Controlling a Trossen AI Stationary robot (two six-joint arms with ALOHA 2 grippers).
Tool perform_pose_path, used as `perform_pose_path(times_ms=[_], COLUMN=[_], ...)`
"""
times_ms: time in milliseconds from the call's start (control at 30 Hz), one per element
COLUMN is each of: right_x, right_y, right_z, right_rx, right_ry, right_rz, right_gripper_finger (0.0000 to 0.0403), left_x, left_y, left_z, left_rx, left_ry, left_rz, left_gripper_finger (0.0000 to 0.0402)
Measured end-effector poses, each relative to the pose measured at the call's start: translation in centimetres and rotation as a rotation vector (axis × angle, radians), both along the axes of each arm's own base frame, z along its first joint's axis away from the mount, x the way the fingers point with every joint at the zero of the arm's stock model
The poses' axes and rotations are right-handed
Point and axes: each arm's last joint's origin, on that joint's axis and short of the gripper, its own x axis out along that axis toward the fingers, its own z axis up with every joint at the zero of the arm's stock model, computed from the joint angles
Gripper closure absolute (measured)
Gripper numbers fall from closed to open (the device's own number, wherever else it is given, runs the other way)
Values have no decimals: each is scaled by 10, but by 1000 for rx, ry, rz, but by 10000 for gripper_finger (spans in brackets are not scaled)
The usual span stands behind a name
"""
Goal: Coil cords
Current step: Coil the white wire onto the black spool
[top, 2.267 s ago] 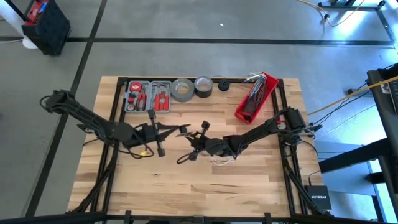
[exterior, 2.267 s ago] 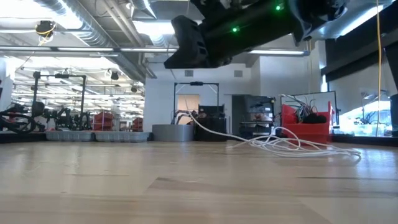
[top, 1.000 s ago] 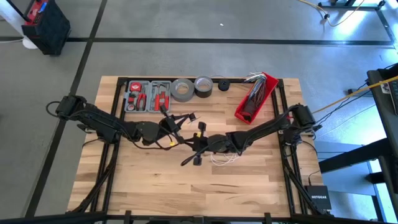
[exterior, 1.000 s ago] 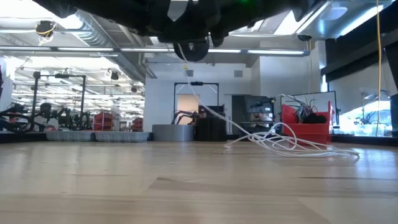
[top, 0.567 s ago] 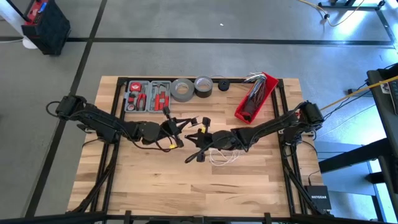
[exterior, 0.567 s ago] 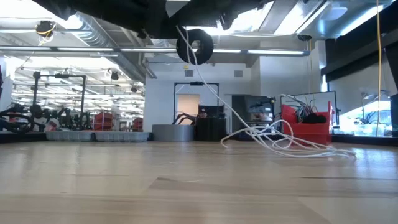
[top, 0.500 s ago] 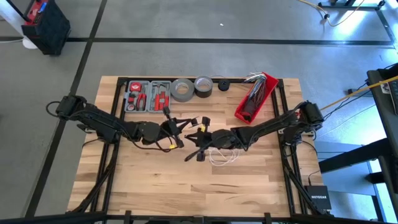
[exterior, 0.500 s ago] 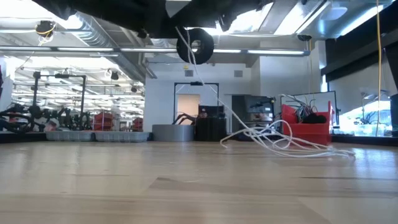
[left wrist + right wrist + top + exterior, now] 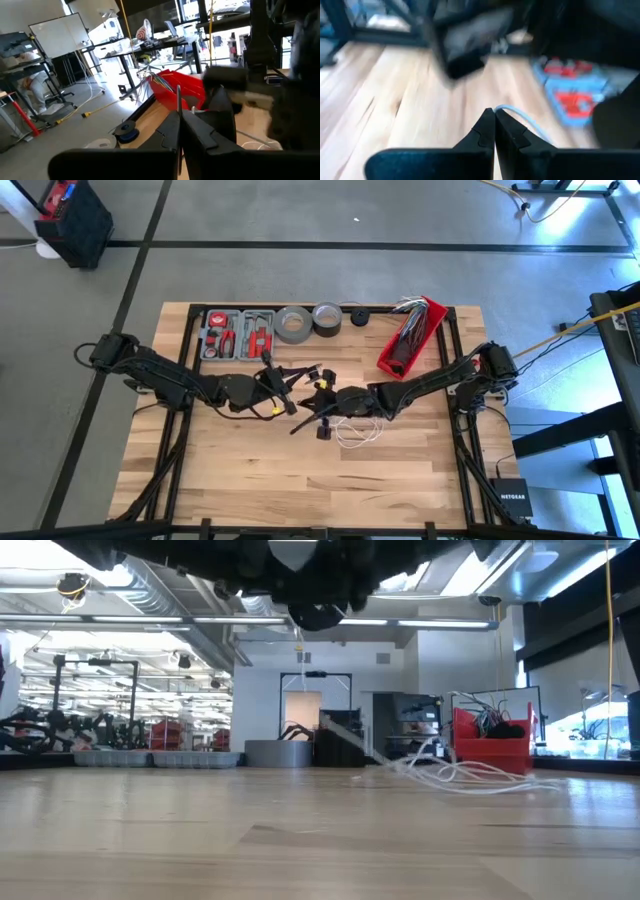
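The white cord (image 9: 358, 432) lies in loose loops on the wooden table, right of its middle, and one strand climbs to my two grippers above the middle. Its round black puck (image 9: 316, 616) hangs just under the dark grippers in the low view. My left gripper (image 9: 292, 383) and my right gripper (image 9: 322, 395) face each other almost tip to tip, and both are shut, the left on the puck's rim, the right on the cord. Dark cables run along my arms. My left gripper (image 9: 179, 124) pinches the thin rim of the puck, which stands straight out of its shut fingertips. The fingers point level toward the table's right side. My right gripper (image 9: 494, 116) pinches the white cord (image 9: 512, 111) at its fingertips. The fingers slant slightly down, toward the table's left side. The cord bends away from the tips and trails slack to the loops on the table (image 9: 450, 776).
Along the far edge stand a grey tool case (image 9: 238, 335), two tape rolls (image 9: 293, 323) (image 9: 327, 317) and a red bin (image 9: 410, 335) with cables sticking out. The near half of the table is bare wood.
My left gripper has rolled a little about its own axis, and my right gripper has tipped slightly; both stay shut. The strand from the grippers to the table has sagged lower, and the loops on the table have crept a little toward the left.
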Motion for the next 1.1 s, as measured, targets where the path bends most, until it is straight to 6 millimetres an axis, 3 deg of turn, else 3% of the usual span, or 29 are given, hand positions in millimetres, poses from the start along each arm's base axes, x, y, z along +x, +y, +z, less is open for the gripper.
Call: perform_pose_path(times_ms=[167,333,600,767,933,1100], right_x=[-14,-25,-74,-79,-80,-79], right_y=[15,26,34,43,44,34], right_z=[-19,-24,-3,-1,-41,-69], right_rx=[114,88,85,-78,-180,60], right_ry=[194,285,483,268,69,-175], right_rz=[-58,-79,-172,-360,-397,-377], right_gripper_finger=[393,338,259,254,257,258], left_x=[0,0,0,0,-1,-1], left_y=[-1,-1,-1,-1,-6,-5], left_z=[-1,-1,0,0,1,2], left_rx=[7,7,18,31,40,48], left_ry=[10,9,15,23,16,15], left_rz=[-3,-2,-2,-5,-23,-23], left_gripper_finger=[400,400,400,400,400,400])
